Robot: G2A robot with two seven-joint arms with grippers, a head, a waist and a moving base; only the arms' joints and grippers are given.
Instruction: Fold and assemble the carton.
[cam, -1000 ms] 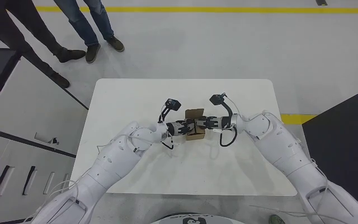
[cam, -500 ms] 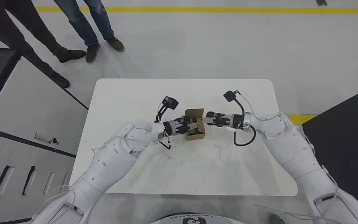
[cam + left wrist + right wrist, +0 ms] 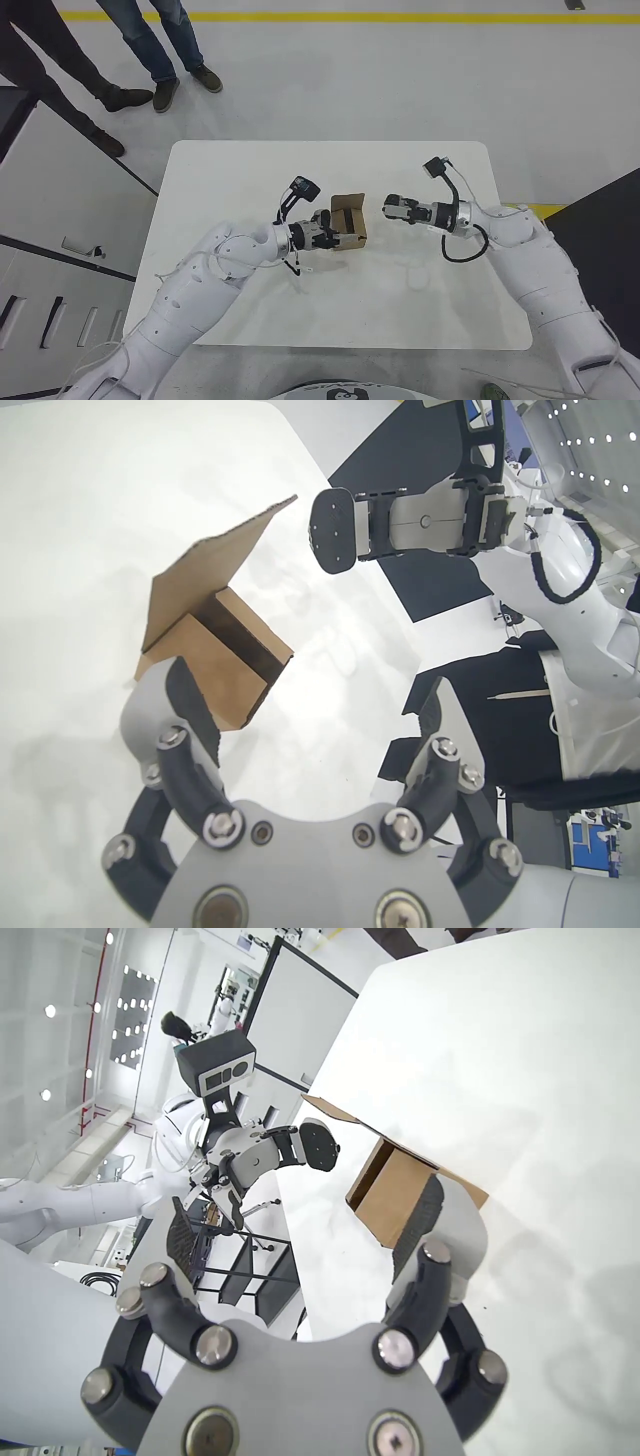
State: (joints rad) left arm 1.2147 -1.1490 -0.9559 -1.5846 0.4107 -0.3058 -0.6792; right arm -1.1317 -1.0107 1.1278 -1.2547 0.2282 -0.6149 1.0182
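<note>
No words, numbers or labels can be read anywhere. The carton [image 3: 225,680] shows plain brown cardboard on every face that is turned to a camera. The small black box [image 3: 220,1065] mounted on the far arm carries a pale plate with dark round and square shapes, not letters. Blue panels [image 3: 582,835] in the room behind may carry print, but they are too small to make out. One marking is a plain yellow line [image 3: 350,16] across the floor [image 3: 400,90] beyond the table [image 3: 230,170].
</note>
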